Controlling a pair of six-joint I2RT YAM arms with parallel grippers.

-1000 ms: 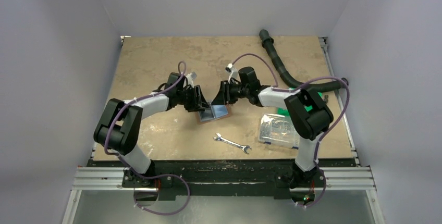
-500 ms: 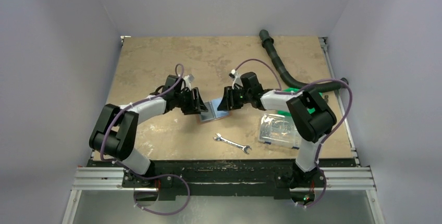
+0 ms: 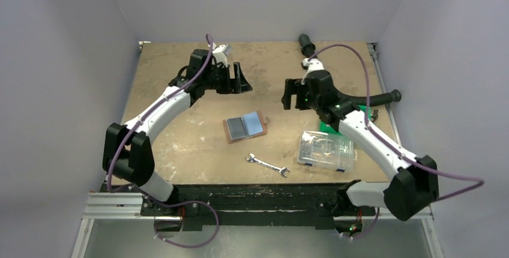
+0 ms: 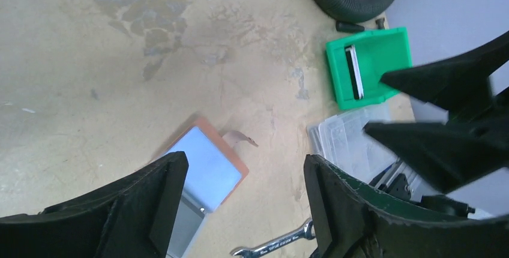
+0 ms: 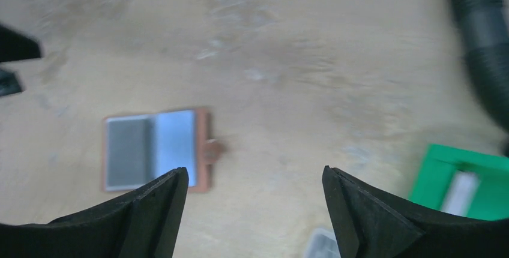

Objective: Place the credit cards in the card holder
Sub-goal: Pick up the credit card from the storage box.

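The card holder [image 3: 227, 131] lies spread open on the table's middle, its brown rim [image 5: 204, 150] framing two inner sides. The grey-blue side is its left half and the light blue side [image 3: 254, 125] its right half. Whether any cards sit inside pockets there I cannot tell. My left gripper [image 3: 239, 78] hangs open, up and away at the far left of the holder. My right gripper [image 3: 290, 93] is open too, off to the far right. In the left wrist view my left gripper [image 4: 245, 165] frames the holder's light blue side [image 4: 207, 165]. Nothing sits in my right gripper [image 5: 253, 173].
A clear plastic compartment box [image 3: 326, 149] lies right of the holder, a wrench [image 3: 268, 166] in front of it. A green bin [image 4: 369, 66] sits at the right edge behind the right arm. A black corrugated hose [image 3: 327, 84] curves across the far right.
Both grippers have lifted off the card holder and drawn back toward the far side, left and right, opening wide. The holder now lies flat and uncovered with both inner sides showing.
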